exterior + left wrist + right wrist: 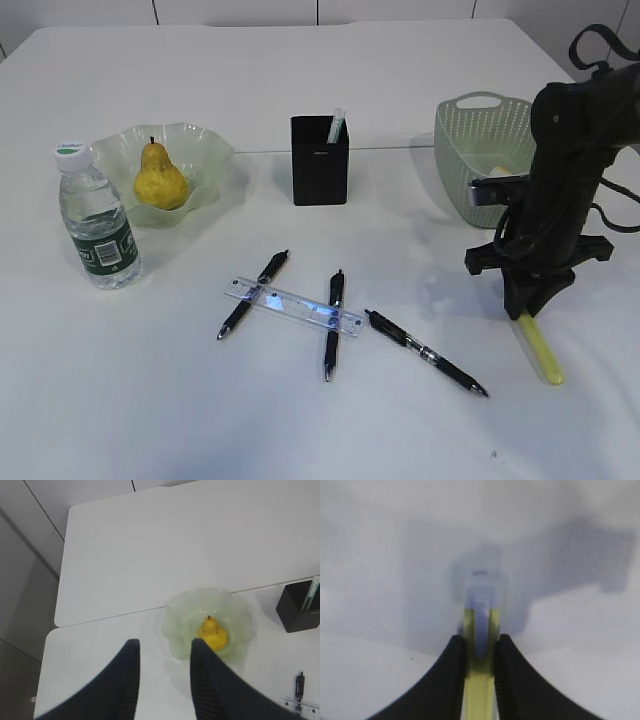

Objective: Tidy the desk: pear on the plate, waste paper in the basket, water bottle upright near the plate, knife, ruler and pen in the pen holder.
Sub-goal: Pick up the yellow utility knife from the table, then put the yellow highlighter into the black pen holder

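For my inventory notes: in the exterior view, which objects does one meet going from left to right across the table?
water bottle → pear on the plate → ruler lying across two pens → pen holder → single pen → basket → yellow knife in the right gripper

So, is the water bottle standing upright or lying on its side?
Upright. The water bottle stands on its base, cap on top, left of the plate holding the pear.

Pear (pixel 212 634) on plate (pixel 181 625), tool (pixel 165 652) agape
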Controlling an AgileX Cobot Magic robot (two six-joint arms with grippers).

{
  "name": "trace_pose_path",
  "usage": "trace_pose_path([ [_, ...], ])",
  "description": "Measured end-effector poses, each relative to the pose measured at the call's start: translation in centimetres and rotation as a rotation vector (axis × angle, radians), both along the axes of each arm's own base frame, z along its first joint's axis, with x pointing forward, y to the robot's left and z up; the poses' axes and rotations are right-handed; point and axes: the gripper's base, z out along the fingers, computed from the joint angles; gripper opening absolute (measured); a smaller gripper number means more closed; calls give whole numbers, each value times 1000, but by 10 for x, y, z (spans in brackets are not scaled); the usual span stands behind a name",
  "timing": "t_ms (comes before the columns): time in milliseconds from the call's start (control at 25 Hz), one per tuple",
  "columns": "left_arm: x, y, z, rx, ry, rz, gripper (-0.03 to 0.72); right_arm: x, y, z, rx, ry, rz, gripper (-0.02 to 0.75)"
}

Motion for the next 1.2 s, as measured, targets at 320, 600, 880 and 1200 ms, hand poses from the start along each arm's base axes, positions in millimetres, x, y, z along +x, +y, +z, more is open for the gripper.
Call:
trace_pose_path([
  [320,0,0,0,0,0,0,237,3,1,10,5,39,-4,155],
  [600,0,0,0,2,0,2,237,29,15,57,130,-52,-23,155],
  [880,0,0,0,2,0,2,237,53,33,110,292,-231,30,155],
  [1200,0,0,0,2,0,2,237,74,65,160,366,-556,201,155],
])
